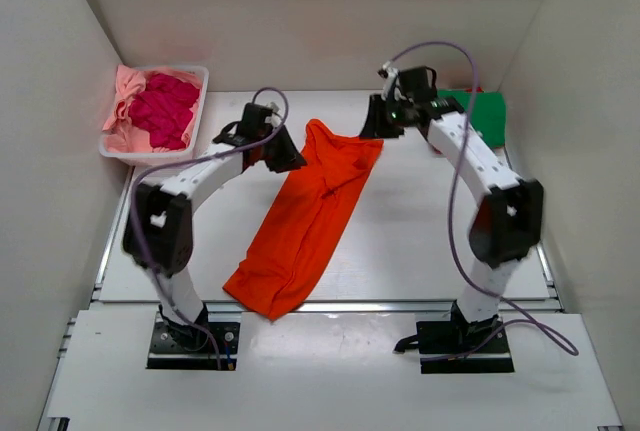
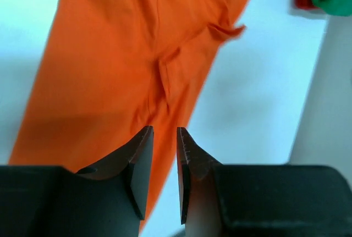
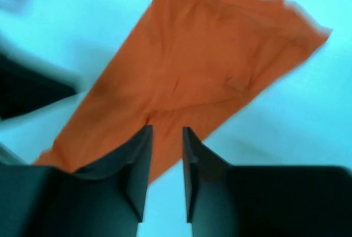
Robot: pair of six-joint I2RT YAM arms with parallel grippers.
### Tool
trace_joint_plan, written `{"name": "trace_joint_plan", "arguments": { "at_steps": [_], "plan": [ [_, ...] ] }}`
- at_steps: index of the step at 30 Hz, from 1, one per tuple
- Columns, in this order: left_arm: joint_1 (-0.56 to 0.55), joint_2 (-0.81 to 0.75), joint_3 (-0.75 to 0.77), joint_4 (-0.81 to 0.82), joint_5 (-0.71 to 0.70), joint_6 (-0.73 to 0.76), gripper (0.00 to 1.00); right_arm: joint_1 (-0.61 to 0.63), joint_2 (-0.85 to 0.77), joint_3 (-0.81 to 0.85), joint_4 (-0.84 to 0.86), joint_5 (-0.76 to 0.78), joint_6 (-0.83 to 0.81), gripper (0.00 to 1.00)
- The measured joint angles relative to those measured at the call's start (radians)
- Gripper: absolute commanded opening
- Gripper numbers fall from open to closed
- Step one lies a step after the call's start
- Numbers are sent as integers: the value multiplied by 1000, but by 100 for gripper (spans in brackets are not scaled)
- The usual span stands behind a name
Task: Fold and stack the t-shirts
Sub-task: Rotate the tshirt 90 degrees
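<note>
White tabletop (image 1: pixel 430 241), orange t-shirt (image 1: pixel 305 221) laid as a diagonal strip between the arms.
At its far end the left gripper (image 1: pixel 283 154) and right gripper (image 1: pixel 380 123) are seen, jaws narrowly parted, nothing pinched. No layer is caught yet (cloth is bunched there), and the strip skewed. Right wrist view is blurred.

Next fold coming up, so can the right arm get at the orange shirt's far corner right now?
Probably yes: the right gripper hovers just beyond the orange shirt, nothing between.
</note>
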State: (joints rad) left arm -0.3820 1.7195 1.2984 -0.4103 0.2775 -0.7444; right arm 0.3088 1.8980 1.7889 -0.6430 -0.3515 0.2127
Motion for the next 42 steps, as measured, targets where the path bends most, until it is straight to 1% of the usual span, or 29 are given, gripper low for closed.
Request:
{"name": "trace_joint_plan", "arguments": {
  "at_steps": [1,2,3,4,5,9,11,16,18,20,23,25,30,34,37,42],
  "plan": [
    [-5,73,54,5,0,13,34,10,-110,-141,32,-5,20,13],
    [-7,139,94,15,0,25,35,29,-205,-272,63,-10,37,9],
    [-6,195,124,18,1,35,34,55,-279,-374,85,-20,54,7],
    [-7,252,159,6,2,49,34,95,-338,-467,100,-35,74,1],
    [-7,306,198,-9,3,64,35,143,-375,-548,129,-56,90,0],
    [5,504,383,-71,-2,117,35,355,-397,-802,284,-166,191,0],
    [8,574,465,-106,-4,133,35,431,-385,-877,339,-220,238,0],
    [6,714,711,-183,-24,166,35,546,-274,-889,470,-291,285,0],
    [4,755,784,-211,-29,169,35,568,-212,-867,476,-301,278,1],
    [6,774,818,-218,-29,167,36,569,-145,-830,446,-293,254,0],
    [10,776,820,-219,-27,156,35,543,-77,-799,394,-259,209,0],
    [15,776,813,-210,-23,142,35,506,-68,-798,337,-237,182,0],
    [35,774,801,-182,-19,104,34,369,-98,-792,232,-177,120,0],
    [54,774,803,-181,-27,89,35,303,-144,-795,216,-110,72,0],
    [57,774,803,-180,-30,81,35,336,-148,-794,245,-99,79,1],
    [58,774,798,-171,-32,71,36,467,-148,-792,381,-85,160,0]
  ]
}}
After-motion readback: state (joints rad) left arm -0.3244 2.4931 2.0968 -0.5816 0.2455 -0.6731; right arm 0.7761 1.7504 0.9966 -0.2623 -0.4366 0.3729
